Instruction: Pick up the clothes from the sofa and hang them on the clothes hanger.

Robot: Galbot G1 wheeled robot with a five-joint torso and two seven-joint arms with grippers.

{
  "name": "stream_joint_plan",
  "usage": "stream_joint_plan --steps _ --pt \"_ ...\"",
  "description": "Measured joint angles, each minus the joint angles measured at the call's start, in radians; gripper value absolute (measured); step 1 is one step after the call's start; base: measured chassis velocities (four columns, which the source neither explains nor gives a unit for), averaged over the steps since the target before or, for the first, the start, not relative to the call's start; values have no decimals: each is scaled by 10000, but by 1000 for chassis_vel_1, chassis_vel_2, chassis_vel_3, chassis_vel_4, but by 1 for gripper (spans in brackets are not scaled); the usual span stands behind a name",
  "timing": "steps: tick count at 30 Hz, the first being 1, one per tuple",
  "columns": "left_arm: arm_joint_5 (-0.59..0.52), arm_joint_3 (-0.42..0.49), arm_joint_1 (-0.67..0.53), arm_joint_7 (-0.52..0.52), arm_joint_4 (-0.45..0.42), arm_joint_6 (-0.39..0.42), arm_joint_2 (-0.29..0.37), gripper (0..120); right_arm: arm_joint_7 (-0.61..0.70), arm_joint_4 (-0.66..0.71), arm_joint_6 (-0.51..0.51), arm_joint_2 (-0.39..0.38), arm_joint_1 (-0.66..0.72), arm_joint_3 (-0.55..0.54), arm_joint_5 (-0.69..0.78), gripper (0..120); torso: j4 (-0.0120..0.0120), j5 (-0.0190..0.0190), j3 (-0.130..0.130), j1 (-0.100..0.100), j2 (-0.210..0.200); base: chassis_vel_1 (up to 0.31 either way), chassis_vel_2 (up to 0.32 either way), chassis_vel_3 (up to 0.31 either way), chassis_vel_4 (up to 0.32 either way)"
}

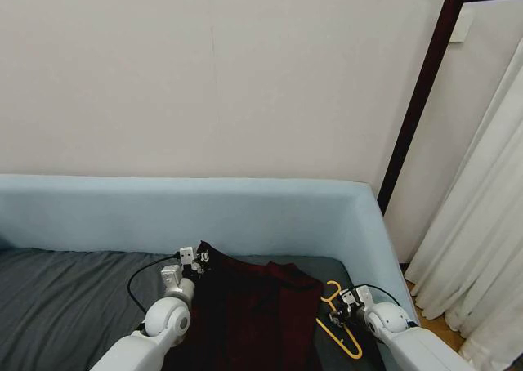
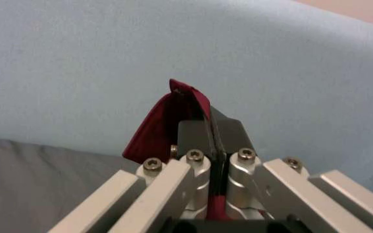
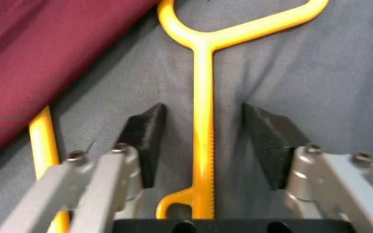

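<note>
A dark red garment [image 1: 249,310] lies spread on the grey sofa seat [image 1: 65,297]. My left gripper [image 1: 193,259] is shut on the garment's far corner, and in the left wrist view the pinched red cloth [image 2: 167,121] sticks up between the black pads [image 2: 196,133]. A yellow hanger [image 1: 339,326] lies on the seat to the right of the garment. My right gripper [image 1: 347,297] is open just above it, with one shoulder arm of the hanger running between the two black pads [image 3: 147,136]. The red cloth [image 3: 50,58] covers part of the hanger.
The light blue sofa back [image 1: 188,216] rises right behind both grippers. A dark wooden pole [image 1: 421,93] stands at the right beyond the sofa's end, with white curtains [image 1: 482,240] next to it. The grey seat stretches free to the left.
</note>
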Motion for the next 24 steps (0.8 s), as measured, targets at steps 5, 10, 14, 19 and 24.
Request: stream_joint_plan --steps 5,10,14,19,24 --pt "0 31 -14 29 -38 0 -10 0 -30 -1 48 -81 12 -20 -70 25 1 1 0 0 0 0 0 0 0" --pt "0 43 -15 55 -39 0 -14 0 -69 32 75 -207 11 -39 -85 8 2 3 2 0 -1 0 0 0 0" --pt "0 48 -22 90 -59 -3 -17 0 -102 84 100 -365 11 -59 -99 5 1 4 3 1 -1 0 0 0 0" --pt "-2 51 -28 113 -98 -9 -13 0 -89 430 60 -662 -64 -57 -49 5 -2 3 3 1 -1 0 0 0 0" --pt "-4 36 12 139 -141 -33 -10 0 89 1214 -90 -1137 -225 34 332 5 -2 2 3 0 -1 0 0 0 0"
